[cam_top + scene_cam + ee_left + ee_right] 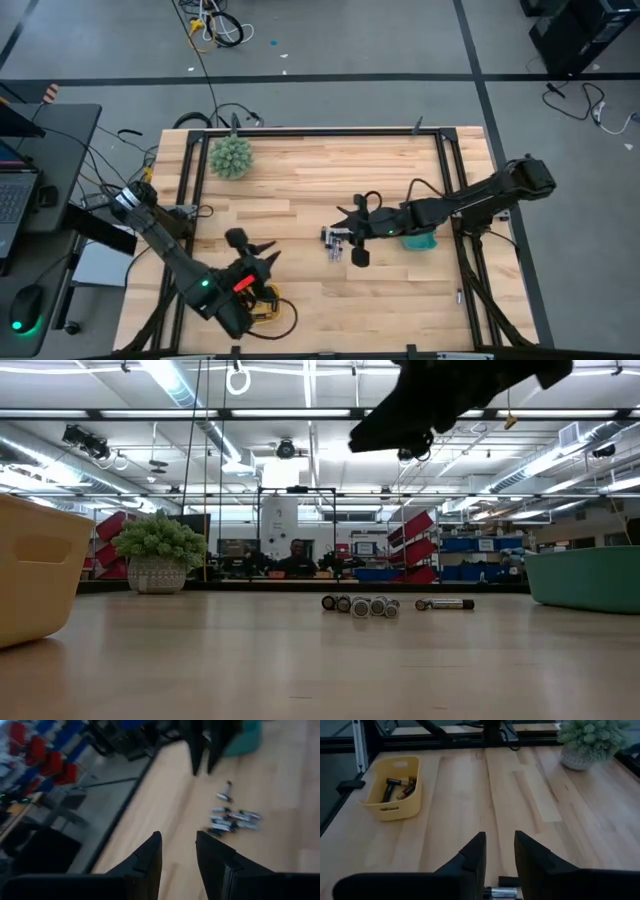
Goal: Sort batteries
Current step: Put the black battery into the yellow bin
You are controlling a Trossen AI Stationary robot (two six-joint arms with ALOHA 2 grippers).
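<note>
Pale planked wood, smooth and faintly glossy, for the table [300, 180]. Shiny metal on the batteries [362, 604]. Matt plastic: yellow tray [395, 790], teal tray [590, 578].

No readable text

No label, brand, number or sign is legible on any surface in these views.

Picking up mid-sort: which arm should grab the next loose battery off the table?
Right. The right gripper hangs part open, well above the small cylindrical batteries; the left gripper sits farther off, near the yellow plastic bin.
</note>
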